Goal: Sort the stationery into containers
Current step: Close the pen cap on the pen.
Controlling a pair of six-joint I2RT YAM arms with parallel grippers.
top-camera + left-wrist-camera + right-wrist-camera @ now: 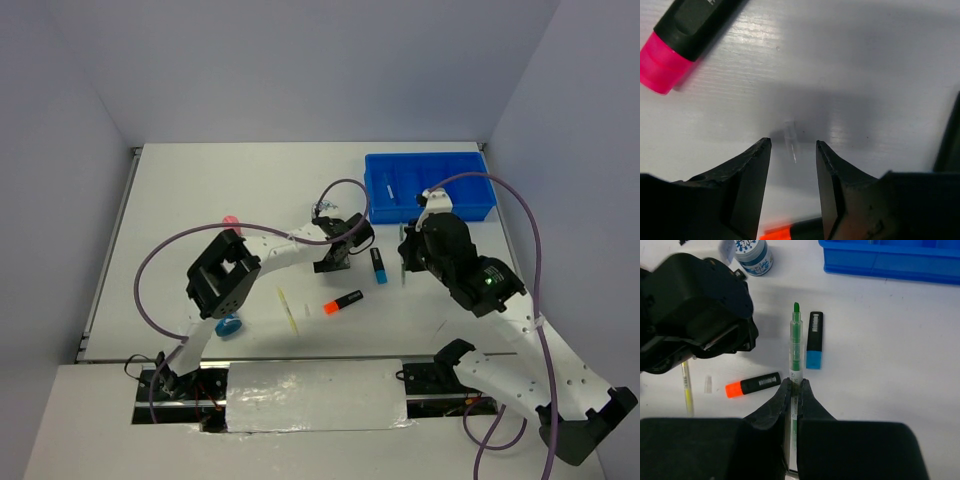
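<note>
far edge: the blue tray (400,158) sits at the far right corner of the table (200,190), with open tabletop to its left.
mid-table: a blue-capped marker (814,340), an orange-capped marker (752,385) and a yellow pen (687,390) lie apart, close to both grippers.
left gripper (793,145): low over the table, jaws partly apart, gripping nothing. A small clear cap (790,139) lies just ahead of its tips.
right gripper (795,384): jaws pinched on a green pen (796,340), which points towards the tray, just beside the blue-capped marker.
</note>
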